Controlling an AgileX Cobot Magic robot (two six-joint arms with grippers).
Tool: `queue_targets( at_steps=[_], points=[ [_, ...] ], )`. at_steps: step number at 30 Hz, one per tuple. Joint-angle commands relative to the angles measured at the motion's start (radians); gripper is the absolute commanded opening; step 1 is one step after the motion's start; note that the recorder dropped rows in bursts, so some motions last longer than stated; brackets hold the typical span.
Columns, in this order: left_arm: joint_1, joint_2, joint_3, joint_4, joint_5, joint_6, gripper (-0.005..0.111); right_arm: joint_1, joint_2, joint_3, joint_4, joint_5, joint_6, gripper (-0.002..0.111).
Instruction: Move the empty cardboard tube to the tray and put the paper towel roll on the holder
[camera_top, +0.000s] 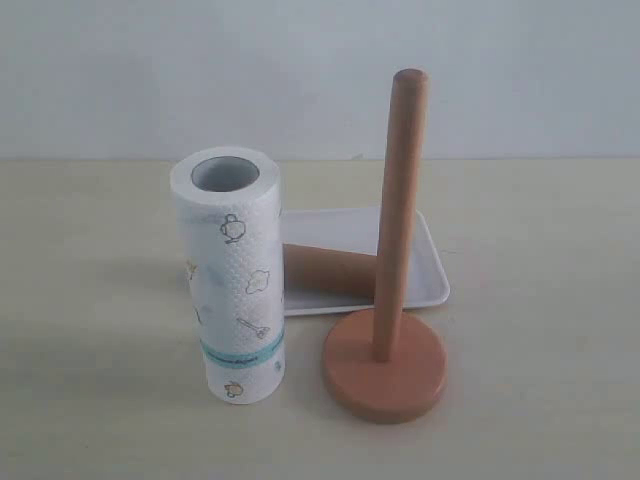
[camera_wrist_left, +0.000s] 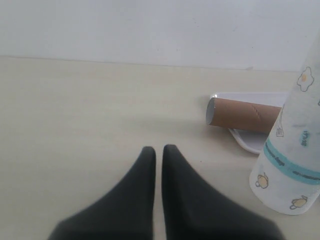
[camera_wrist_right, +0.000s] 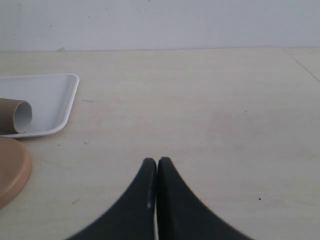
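White, probably light but squashy, the paper towel roll (camera_top: 235, 290) suits a core-rim pinch; left end effector (camera_wrist_left: 158, 150) and right end effector (camera_wrist_right: 157, 161) sit closed, empty.

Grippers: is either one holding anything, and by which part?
Nothing is held. The black left gripper and black right gripper are both shut and empty. The plain brown cardboard tube lies on the shallow white tray.

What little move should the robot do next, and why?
Probably open the left gripper and reach toward the paper towel roll. The cardboard tube already lies on the tray, the roll stands on the table beside the bare holder, and the gripper is shut and empty.
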Motion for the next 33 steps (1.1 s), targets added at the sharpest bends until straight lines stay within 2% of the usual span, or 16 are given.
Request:
queue_targets(
  at_steps=[1, 24, 29, 33],
  points=[
    [0.003, -0.003, 0.003, -0.004, 0.001, 0.001, 0.004, 0.001, -0.005, 0.000, 0.001, -0.004, 0.004, 0.000],
    [0.003, -0.003, 0.003, -0.004, -0.005, 0.001, 0.004, 0.001, -0.005, 0.000, 0.003, -0.003, 0.004, 0.000],
    [0.003, -0.003, 0.003, -0.004, -0.048, 0.001, 0.004, 0.001, -0.005, 0.000, 0.003, -0.003, 0.004, 0.000],
    [0.003, -0.003, 0.003, -0.004, -0.143, 0.001, 0.004, 0.001, -0.005, 0.000, 0.008, -0.019, 0.004, 0.000]
  ],
)
